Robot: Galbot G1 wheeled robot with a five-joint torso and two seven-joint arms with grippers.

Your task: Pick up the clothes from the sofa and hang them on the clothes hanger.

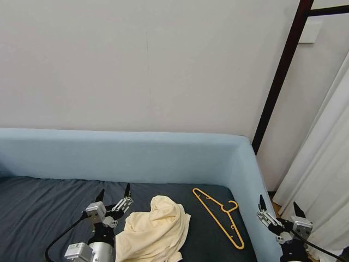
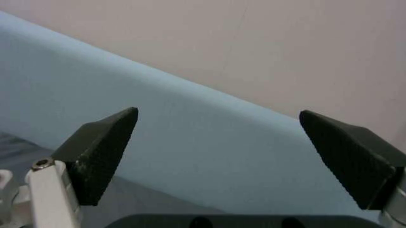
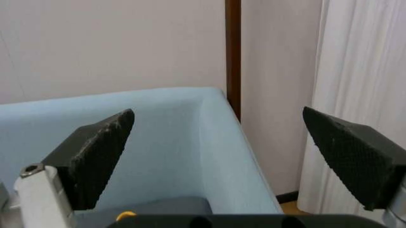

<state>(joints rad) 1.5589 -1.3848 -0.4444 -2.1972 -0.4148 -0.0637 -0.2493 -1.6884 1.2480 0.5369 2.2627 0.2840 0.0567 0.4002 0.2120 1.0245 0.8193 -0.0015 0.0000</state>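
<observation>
Left end effector (image 1: 114,192), right end effector (image 1: 278,203) — both agape, empty; cream garment (image 1: 155,226) cut off below

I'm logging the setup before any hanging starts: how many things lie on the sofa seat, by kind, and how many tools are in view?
Cream garment: 1
Orange hanger: 1
Tools, both open: 2, left tool beside the garment, right tool by the sofa arm
Total: 4
</observation>
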